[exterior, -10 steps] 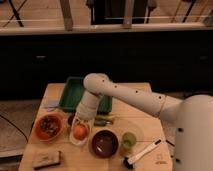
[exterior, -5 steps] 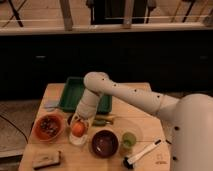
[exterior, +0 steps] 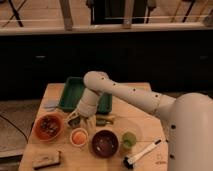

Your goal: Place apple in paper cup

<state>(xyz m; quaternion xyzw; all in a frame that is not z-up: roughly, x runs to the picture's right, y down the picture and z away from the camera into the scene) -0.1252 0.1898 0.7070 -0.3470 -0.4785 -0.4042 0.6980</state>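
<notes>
As I see it from my console:
Paper cup (exterior: 80, 145): front of the table (exterior: 135, 112), between orange bowl (exterior: 37, 131) and dark bowl (exterior: 116, 145).
Apple (exterior: 79, 136): inside the cup.
Gripper (exterior: 80, 120): just above the cup, fingers spread, holding nothing.
Green tray (exterior: 70, 93): behind.

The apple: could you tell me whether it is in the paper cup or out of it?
In. The apple shows inside the paper cup's rim; the gripper is just above the cup.
</notes>
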